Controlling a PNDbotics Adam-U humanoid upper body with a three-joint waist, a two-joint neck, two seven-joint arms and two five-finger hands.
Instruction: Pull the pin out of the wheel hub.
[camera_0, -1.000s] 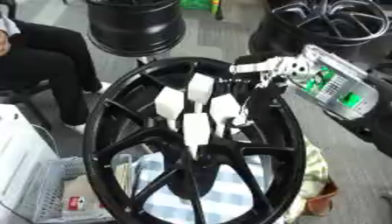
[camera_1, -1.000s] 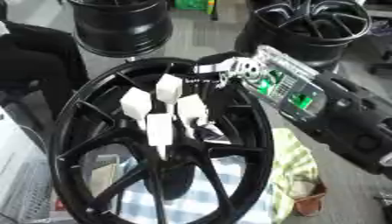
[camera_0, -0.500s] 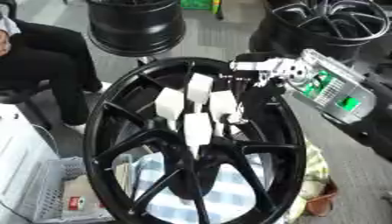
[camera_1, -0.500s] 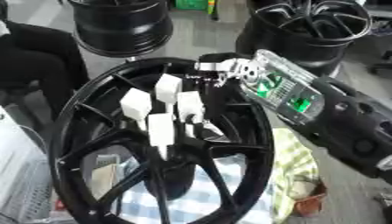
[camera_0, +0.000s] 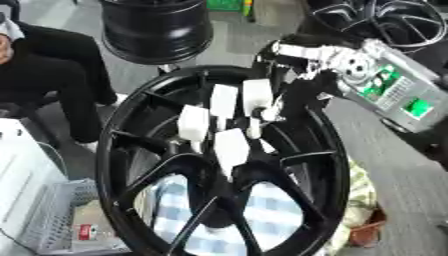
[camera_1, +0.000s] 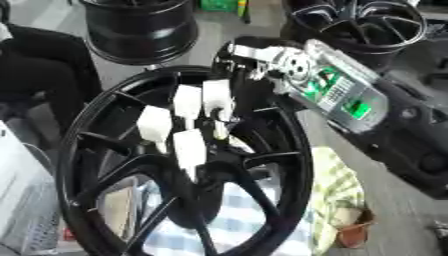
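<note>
Background: black wheel barrel (camera_0: 157, 30) upright at top left, another black spoked rim (camera_1: 363, 22) at top right, grey floor (camera_0: 402, 180) all round. Blue-white checked cloth (camera_0: 262, 215) low centre, yellow-green cloth (camera_1: 337, 185) just right of it, white wire basket (camera_0: 48, 220) bottom left. Person in black (camera_0: 48, 65) sits at left edge.

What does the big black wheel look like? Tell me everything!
The wheel is a big, shiny black metal ring with thin spokes running from its rim to the middle. It stands tilted, filling most of the view. Several white blocks sit around its middle. Through the spokes you can see a blue-and-white checked cloth underneath. The robot's right hand reaches over the top right of the rim; whether it touches the wheel cannot be told.
</note>
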